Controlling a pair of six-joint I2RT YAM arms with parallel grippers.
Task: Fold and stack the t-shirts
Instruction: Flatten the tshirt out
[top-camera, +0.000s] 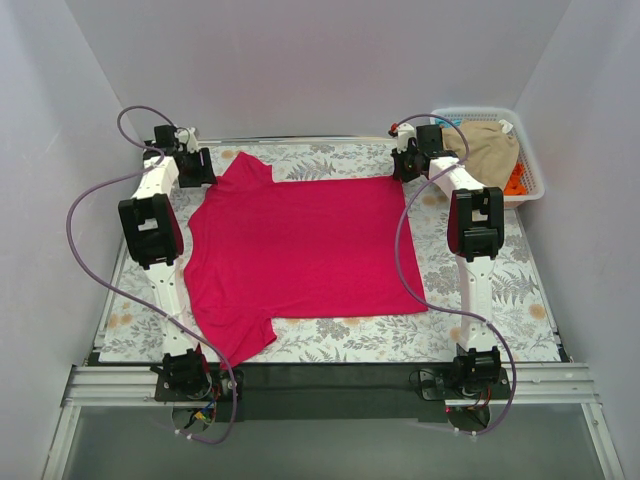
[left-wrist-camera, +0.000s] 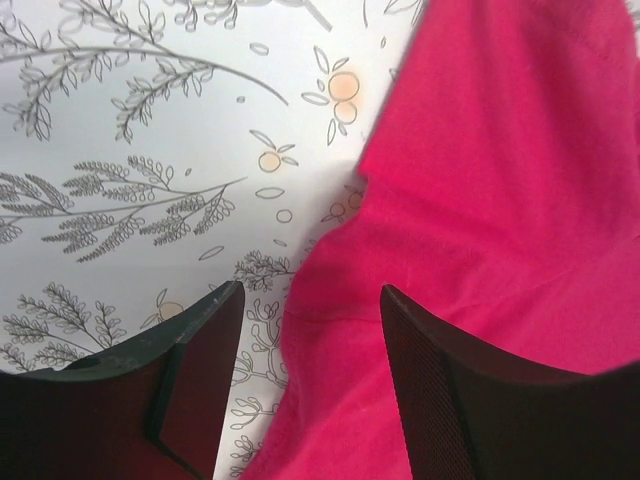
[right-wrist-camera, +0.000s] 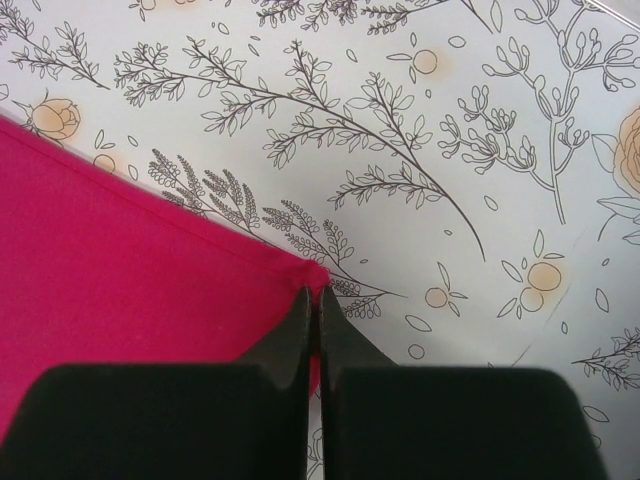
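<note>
At the far left of the floral-printed worktop (top-camera: 520, 300), the left pincer (left-wrist-camera: 310, 300) is held open, its jaws straddling the edge of the plain crimson-pink cloth t-shirt (top-camera: 300, 245) near a sleeve. The shirt is spread flat across the middle, with no fold yet made. At its far right corner, the right pincer (right-wrist-camera: 315, 300) is seen closed, the hem corner pinched between its fingers. Further right, a tan-beige cloth shirt (top-camera: 490, 150) and some orange cloth (top-camera: 515, 180) are seen bundled in a white plastic lattice basket (top-camera: 530, 160). The task is judged barely begun: every fold and the whole stack are yet to be done.

Several t-shirts (top-camera: 300, 240), one basket (top-camera: 533, 170), two arms (top-camera: 150, 228).
</note>
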